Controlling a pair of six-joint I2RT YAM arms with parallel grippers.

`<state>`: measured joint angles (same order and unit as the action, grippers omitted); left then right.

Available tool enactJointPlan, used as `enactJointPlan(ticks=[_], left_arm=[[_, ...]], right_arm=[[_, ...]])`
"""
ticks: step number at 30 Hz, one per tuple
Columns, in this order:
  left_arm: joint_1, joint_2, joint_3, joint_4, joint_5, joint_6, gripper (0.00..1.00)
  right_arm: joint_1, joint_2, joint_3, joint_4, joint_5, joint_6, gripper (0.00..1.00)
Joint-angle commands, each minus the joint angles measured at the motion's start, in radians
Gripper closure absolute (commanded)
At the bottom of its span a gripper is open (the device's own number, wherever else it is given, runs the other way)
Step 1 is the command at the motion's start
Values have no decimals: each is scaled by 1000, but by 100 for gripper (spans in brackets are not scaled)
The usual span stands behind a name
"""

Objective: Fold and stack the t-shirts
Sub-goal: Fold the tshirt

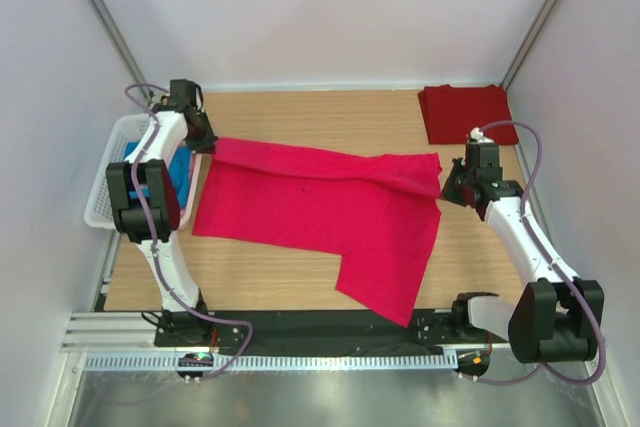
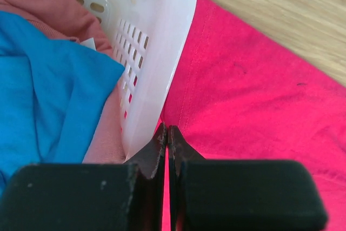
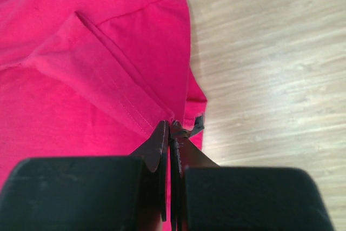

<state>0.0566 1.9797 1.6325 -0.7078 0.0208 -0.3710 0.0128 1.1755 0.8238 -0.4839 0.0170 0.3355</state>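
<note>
A bright pinkish-red t-shirt point(image 1: 320, 212) lies spread across the wooden table, one part hanging over the near edge. My left gripper point(image 1: 207, 144) is shut on its far left corner, right beside the basket; in the left wrist view the jaws point(image 2: 168, 129) pinch the cloth's point(image 2: 254, 96) edge. My right gripper point(image 1: 450, 187) is shut on the shirt's right corner, where a folded hem point(image 3: 108, 79) and a small grey tag point(image 3: 195, 124) meet the tips point(image 3: 172, 125). A darker red t-shirt point(image 1: 462, 112) lies folded at the back right.
A white lattice basket point(image 1: 103, 187) stands at the table's left edge, its wall point(image 2: 162, 36) close against my left gripper. It holds a blue t-shirt point(image 2: 48, 96) and a pale pink one point(image 2: 59, 4). Pale walls enclose the table on three sides.
</note>
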Motion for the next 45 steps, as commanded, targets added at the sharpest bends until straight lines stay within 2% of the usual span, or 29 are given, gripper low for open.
enactJointPlan(ticks=[1, 6, 14, 15, 17, 18, 19, 21, 22, 25, 29, 32, 34, 36, 39, 42, 45], left_arm=[[-3, 1, 1, -41, -74, 30, 100], [-30, 30, 42, -84, -133, 27, 100], [-47, 83, 104, -165, -266, 11, 100], [-47, 91, 115, -176, -284, 9, 100], [-47, 113, 138, -194, -298, 9, 96], [-47, 116, 142, -196, -294, 7, 93], [-66, 114, 150, -199, -288, 9, 83], [-78, 108, 173, -223, -263, -14, 71], [-84, 105, 193, -232, -254, -22, 61], [-98, 79, 274, -268, -210, -65, 49], [-123, 30, 310, -246, -89, -144, 43], [-132, -19, 232, -178, 40, -210, 41], [-136, -50, 123, -130, 115, -258, 42], [-138, -61, 45, -91, 132, -281, 43], [-138, -50, 26, -97, 136, -283, 43], [-136, -10, 56, -188, 47, -258, 43], [-130, 13, 43, -187, -15, -246, 42]], right_arm=[[-1, -46, -26, -48, 57, 25, 99], [-1, -94, -68, -64, 5, 48, 99], [-1, -111, -72, -120, 69, 97, 99], [-1, -106, -69, -133, 69, 120, 96], [0, -100, -71, -147, 60, 149, 95], [1, -100, -72, -156, 54, 180, 94], [3, -103, -74, -160, 44, 191, 92], [-1, -106, -61, -185, 43, 215, 83], [-1, -105, -49, -194, 38, 221, 81], [-1, -76, 68, -280, 46, 238, 71], [-1, -21, 123, -228, -5, 264, 62], [-1, 48, 111, -109, -121, 203, 58], [3, 157, 136, -18, -208, 168, 56], [12, 285, 185, -28, -241, 108, 55], [22, 401, 288, -54, -301, 22, 50], [35, 504, 389, -110, -310, -56, 49], [64, 559, 443, -107, -307, -133, 48]])
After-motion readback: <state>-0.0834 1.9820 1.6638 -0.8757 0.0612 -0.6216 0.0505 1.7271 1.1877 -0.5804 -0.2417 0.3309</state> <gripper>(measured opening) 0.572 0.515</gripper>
